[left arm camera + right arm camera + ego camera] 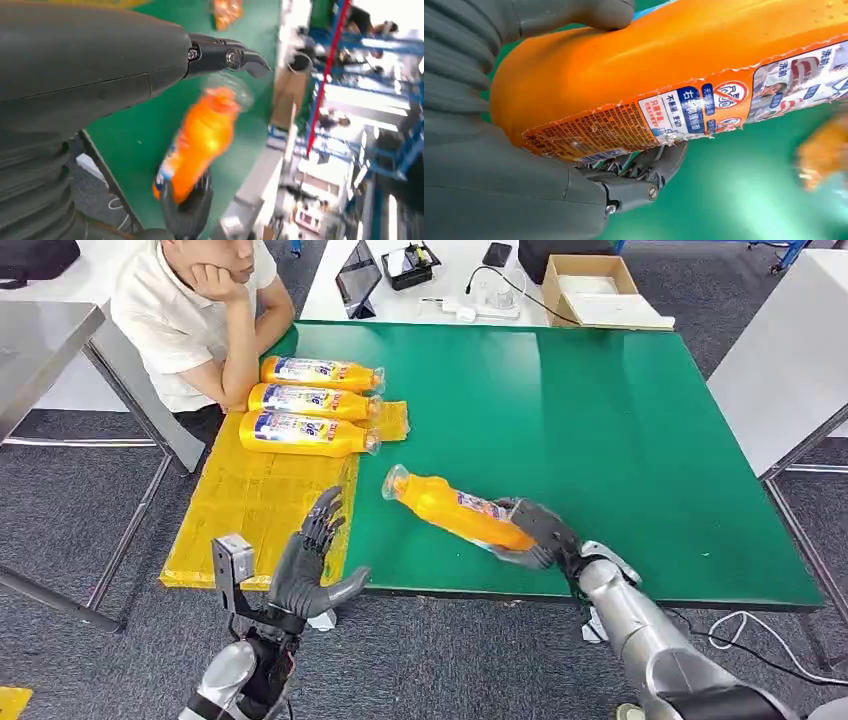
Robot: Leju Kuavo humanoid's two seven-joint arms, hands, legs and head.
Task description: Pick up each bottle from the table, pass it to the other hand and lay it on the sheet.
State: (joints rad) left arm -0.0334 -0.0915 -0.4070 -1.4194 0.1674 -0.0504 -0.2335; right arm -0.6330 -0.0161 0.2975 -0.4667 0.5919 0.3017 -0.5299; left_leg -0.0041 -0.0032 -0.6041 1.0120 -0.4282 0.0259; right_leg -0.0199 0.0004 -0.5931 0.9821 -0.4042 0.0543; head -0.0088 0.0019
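Plastic, cloth and metal, mostly matt

The held bottle [462, 512] is glossy orange plastic with a clear cap and a shiny printed label whose edge looks ragged; the three bottles [308, 402] lying on the sheet have the same sheen. The sheet [255, 502] is yellow and faintly textured. The table [620, 440] has a smooth matt green top. The right hand [535, 532] and left hand [310, 565] are matt grey plastic with ribbed covers, on brushed silver metal arms. The box [590, 285] is plain cardboard.
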